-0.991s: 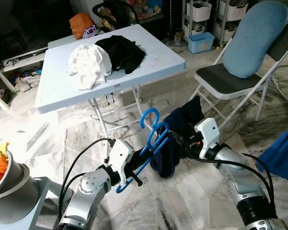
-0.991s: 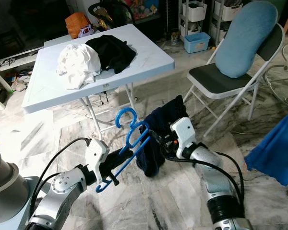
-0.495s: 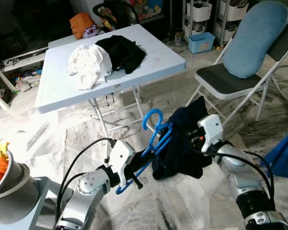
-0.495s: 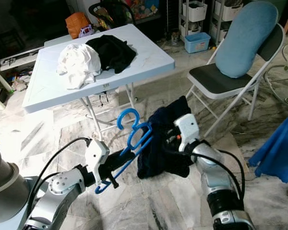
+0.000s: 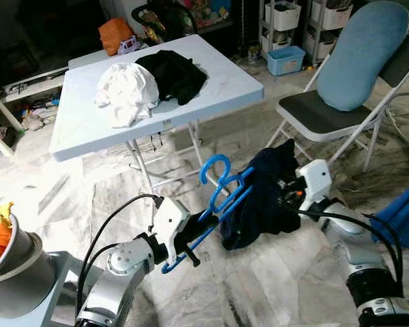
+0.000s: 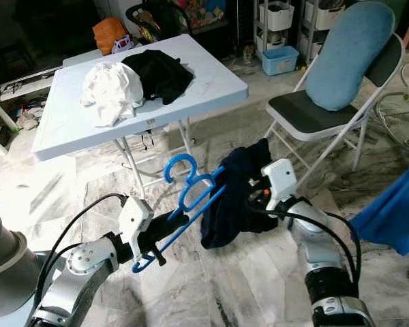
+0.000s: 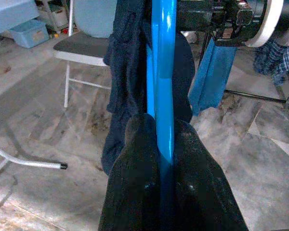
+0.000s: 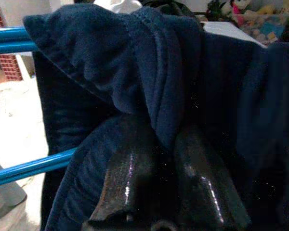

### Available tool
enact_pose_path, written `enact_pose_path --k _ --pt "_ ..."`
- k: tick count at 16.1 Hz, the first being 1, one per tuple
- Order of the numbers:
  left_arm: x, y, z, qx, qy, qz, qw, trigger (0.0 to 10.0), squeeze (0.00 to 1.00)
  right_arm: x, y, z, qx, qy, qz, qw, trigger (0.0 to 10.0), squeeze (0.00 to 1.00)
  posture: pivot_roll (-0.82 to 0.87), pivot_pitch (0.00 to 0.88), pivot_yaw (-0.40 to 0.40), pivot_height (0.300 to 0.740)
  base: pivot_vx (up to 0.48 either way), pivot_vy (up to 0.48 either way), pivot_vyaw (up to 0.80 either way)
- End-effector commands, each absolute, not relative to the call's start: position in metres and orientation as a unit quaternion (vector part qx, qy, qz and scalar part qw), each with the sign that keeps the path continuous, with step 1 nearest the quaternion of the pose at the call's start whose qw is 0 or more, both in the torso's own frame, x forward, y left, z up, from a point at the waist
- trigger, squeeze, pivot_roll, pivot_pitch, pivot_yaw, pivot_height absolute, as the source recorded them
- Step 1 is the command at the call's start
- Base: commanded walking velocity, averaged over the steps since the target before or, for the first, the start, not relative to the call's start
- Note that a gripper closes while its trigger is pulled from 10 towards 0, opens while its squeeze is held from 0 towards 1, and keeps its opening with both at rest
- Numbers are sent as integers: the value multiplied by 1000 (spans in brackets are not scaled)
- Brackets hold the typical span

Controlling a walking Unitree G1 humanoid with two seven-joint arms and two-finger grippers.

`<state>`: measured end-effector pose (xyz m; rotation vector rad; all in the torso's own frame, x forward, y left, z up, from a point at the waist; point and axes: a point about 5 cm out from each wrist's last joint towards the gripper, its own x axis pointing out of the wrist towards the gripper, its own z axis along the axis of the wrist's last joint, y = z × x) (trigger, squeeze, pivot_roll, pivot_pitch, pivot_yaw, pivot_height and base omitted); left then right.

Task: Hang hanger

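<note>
A blue plastic hanger (image 5: 221, 197) slants up over the marble floor, its hook (image 5: 213, 167) uppermost. My left gripper (image 5: 183, 251) is shut on the hanger's lower end; in the left wrist view the blue bar (image 7: 163, 91) runs between the two black fingers (image 7: 135, 187). A dark navy garment (image 5: 259, 204) drapes over the hanger's upper arm. My right gripper (image 5: 288, 197) is shut on that garment from the right, and the cloth (image 8: 154, 72) folds over its fingers (image 8: 125, 178).
A light blue folding table (image 5: 82, 133) stands behind, bearing a white cloth (image 5: 126, 92) and a black cloth (image 5: 172, 73). To the right are a folding chair (image 5: 320, 119) with a blue cushion (image 5: 365, 51) and a hanging blue cloth (image 5: 403, 216). A basket (image 5: 3, 255) sits at the left.
My right gripper has moved right and slightly up with the navy garment, drawing it along the hanger. The left gripper and hanger have barely shifted.
</note>
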<state>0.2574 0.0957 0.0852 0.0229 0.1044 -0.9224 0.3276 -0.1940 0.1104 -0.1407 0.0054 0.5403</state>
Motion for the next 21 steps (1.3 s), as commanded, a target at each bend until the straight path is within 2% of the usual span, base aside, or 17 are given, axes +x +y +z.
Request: enact_pose_path --k 1,5,9,15,17,21 --pt "262 102 96 19 20 -440 898 0 0 332 -198 117 -64 -8 257 964 0 0 -134 0 139 740 0 0 0" --pt "261 103 90 23 29 -437 899 0 0 332 -197 121 -51 -18 263 963 0 0 -134 0 139 740 0 0 0" --pt "266 122 73 66 66 -380 920 0 0 336 -209 134 -5 -40 245 969 0 0 -139 0 139 740 0 0 0" --pt "247 128 59 76 87 -388 915 0 0 345 -206 147 39 -64 201 977 0 0 -134 0 132 740 0 0 0" --pt "236 127 68 70 64 -419 903 0 0 352 -204 151 28 -66 159 985 0 0 -133 0 131 740 0 0 0" --pt "226 136 86 14 8 -389 921 0 0 358 -215 143 -18 -26 45 998 0 0 -122 0 123 740 0 0 0"
